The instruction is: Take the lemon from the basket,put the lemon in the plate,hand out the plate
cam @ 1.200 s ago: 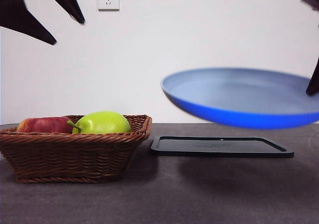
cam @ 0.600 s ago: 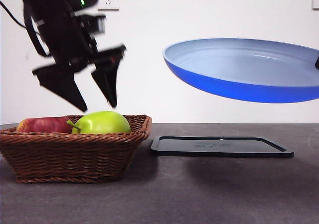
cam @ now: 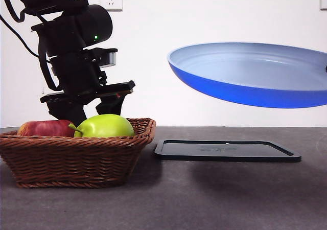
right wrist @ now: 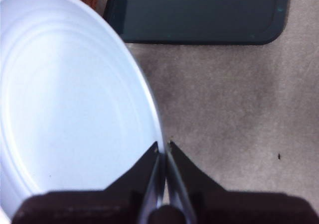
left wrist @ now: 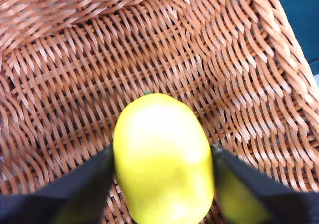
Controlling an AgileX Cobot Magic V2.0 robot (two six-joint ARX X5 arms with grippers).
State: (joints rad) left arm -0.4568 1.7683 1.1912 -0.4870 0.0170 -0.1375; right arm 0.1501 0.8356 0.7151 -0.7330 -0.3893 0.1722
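Note:
The lemon lies on the floor of the wicker basket, hidden in the front view behind the other fruit. My left gripper is down inside the basket, open, with one jaw close against each side of the lemon. In the front view this gripper stands behind the green fruit. My right gripper is shut on the rim of the light blue plate. It holds the plate tilted in the air above the table at the right.
A yellow-green stemmed fruit and a red apple lie at the front of the basket. A flat black tray lies on the dark table under the plate, and also shows in the right wrist view.
My left gripper has come down from the top left into the basket, around the lemon. The plate has risen a little and holds about level with half a second ago.

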